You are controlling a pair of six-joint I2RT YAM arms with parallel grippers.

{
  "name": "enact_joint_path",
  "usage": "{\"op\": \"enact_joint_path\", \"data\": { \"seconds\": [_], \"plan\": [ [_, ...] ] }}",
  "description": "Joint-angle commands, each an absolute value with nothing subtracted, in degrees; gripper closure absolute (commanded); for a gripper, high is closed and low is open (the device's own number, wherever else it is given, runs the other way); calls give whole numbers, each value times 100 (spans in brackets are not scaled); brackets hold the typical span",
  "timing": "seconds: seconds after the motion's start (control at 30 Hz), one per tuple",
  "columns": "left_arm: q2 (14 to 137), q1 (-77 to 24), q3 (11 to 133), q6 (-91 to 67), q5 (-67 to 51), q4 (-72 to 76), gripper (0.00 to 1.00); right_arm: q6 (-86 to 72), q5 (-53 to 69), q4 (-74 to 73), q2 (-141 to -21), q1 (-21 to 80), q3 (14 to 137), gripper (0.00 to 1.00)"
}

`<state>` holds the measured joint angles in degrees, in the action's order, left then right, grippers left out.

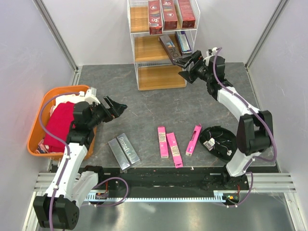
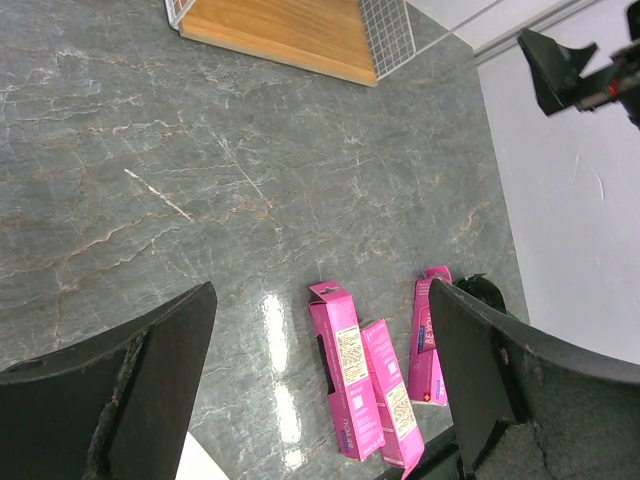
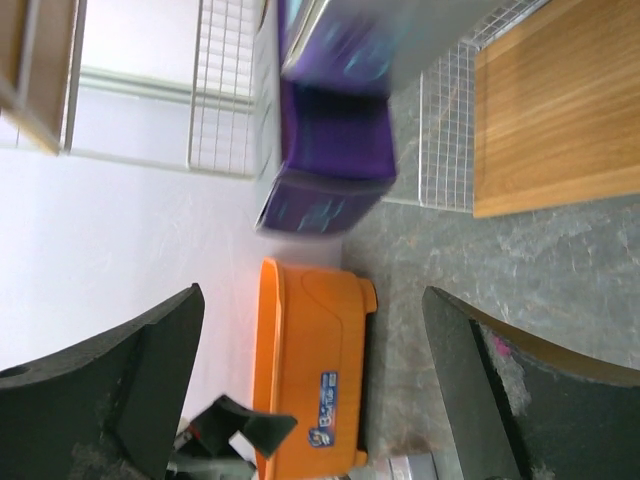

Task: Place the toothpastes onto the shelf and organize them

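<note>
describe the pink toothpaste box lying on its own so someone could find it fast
On the grey table in front of the white shelf, three pink boxes lie toward the near edge. Take the rightmost box, just left of the black round tray. The other two lie side by side; this one lies apart, its far end slanting right.

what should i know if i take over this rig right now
Both open and empty: left gripper hovers beside the orange tub, right gripper at the shelf's middle tier.
Done: three red boxes on the top tier; dark box and purple box on the middle tier, the dark one angled, reaching the front edge.
Left: three pink boxes and two silver-grey boxes on the table.
</note>
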<state>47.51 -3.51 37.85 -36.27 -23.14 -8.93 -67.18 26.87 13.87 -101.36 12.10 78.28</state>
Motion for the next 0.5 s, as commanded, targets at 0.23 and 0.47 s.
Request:
{"op": "enact_joint_path", "data": {
  "seconds": [0.23,0.47],
  "plan": [
    [5193,-518,3823,-3445,-2733,-677,6,-5872,2628,748,-8729,1187,6803,2],
    [5782,-1265,4025,-3419,-2348,-668,6,-5195,2505,19,-8271,1239,6460,2]
  ]
}}
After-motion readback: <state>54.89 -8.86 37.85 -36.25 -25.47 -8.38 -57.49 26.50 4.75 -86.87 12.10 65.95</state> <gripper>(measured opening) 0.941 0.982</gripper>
